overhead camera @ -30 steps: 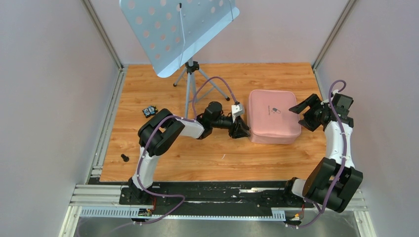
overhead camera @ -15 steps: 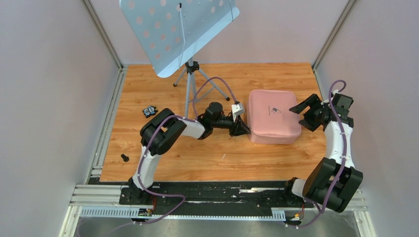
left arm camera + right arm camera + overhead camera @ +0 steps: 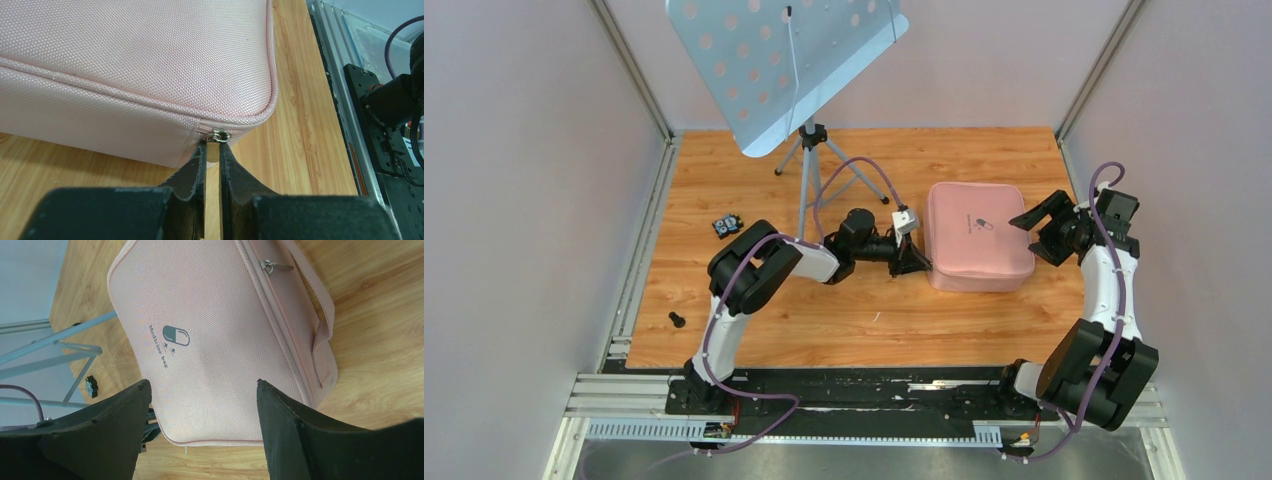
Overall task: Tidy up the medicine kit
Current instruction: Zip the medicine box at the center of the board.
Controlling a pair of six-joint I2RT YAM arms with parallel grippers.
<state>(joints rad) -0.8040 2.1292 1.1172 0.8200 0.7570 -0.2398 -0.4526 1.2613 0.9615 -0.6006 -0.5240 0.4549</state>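
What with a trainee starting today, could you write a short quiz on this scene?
1. True or false: the kit lies open.
2. Which claw has the zip pull between its fingers?
3. The right claw is: A) open, B) shut on the kit, C) out of view.
Key: 1 false; 2 the left claw; 3 A.

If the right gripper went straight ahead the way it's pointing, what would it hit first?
Most likely the pink medicine kit: in the wrist view its lid lies dead ahead, framed by the open right gripper. How far off it is stays unclear.
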